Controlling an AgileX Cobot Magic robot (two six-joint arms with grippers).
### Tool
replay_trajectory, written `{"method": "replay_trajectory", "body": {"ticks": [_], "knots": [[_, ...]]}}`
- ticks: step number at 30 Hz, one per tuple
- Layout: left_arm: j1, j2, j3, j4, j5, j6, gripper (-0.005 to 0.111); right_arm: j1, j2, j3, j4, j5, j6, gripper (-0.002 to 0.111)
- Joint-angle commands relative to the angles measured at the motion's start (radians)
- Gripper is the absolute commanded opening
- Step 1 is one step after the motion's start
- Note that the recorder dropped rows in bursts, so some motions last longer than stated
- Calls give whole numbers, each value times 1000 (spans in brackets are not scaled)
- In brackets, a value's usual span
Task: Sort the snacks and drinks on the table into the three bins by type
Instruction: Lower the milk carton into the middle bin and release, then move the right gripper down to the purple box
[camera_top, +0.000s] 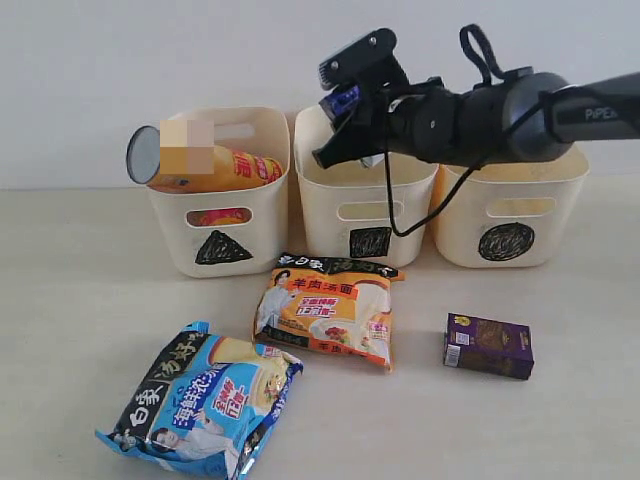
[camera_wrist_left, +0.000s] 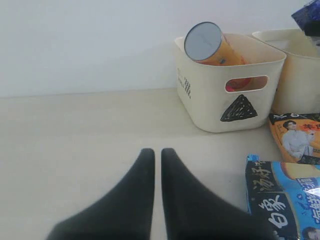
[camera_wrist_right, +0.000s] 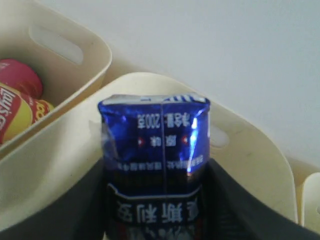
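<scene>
Right gripper (camera_top: 340, 110) is clamping the small blue-white carton (camera_wrist_right: 154, 135) between its fingers and is holding it just above the opening of the middle bin. Left gripper (camera_wrist_left: 157, 155) is hovering well above the table (camera_top: 80, 300) with its fingers pressed almost together and nothing between them.

Three cream bins are standing in a row at the far edge: the triangle bin (camera_top: 175, 235) on the left, the square bin (camera_top: 330, 225) in the middle, the circle bin (camera_top: 545, 215) on the right. The blue-white noodle bag (camera_top: 205, 400) is lying nearest the front, with the orange-white noodle bag (camera_top: 330, 310) just behind it, before the square bin. The yellow chip tube (camera_top: 215, 170) is leaning in the triangle bin, its capped end poking over the rim, and the pink chip tube (camera_top: 220, 215) is showing through the handle slot. The small purple box (camera_top: 490, 345) is lying flat before the circle bin.
</scene>
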Motion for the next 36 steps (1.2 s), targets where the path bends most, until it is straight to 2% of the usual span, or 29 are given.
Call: {"method": "replay_trajectory", "body": {"ticks": [1, 4, 9, 12, 15, 21, 26, 28, 30, 31, 32, 33, 34, 36], "knots": [[1, -3, 4, -11, 1, 5, 4, -18, 54, -64, 0, -48, 8, 0], [1, -3, 4, -11, 1, 5, 4, -31, 87, -82, 0, -41, 21, 10], [1, -3, 4, -11, 1, 5, 4, -45, 99, -89, 0, -32, 45, 49], [1, -3, 4, -11, 1, 5, 4, -45, 99, -89, 0, -32, 45, 69], [1, -3, 4, -11, 1, 5, 4, -45, 99, -89, 0, -27, 45, 78], [1, -3, 4, -11, 1, 5, 4, -45, 77, -89, 6, 5, 48, 77], [1, -3, 4, -11, 1, 5, 4, -45, -23, -89, 6, 214, 46, 77], [1, -3, 4, -11, 1, 5, 4, -45, -72, -89, 4, 330, 41, 73], [1, -3, 4, -11, 1, 5, 4, -45, -118, -89, -12, 449, 37, 62], [1, -3, 4, -11, 1, 5, 4, -45, -144, -89, -28, 511, 35, 52], [1, -3, 4, -11, 1, 5, 4, -45, -195, -89, -77, 638, 35, 30], [1, -3, 4, -11, 1, 5, 4, -45, -213, -89, -101, 691, 35, 20], [1, -3, 4, -11, 1, 5, 4, -45, -256, -89, -147, 821, 36, 0], [1, -3, 4, -11, 1, 5, 4, -45, -304, -87, -208, 993, 34, 0]]}}
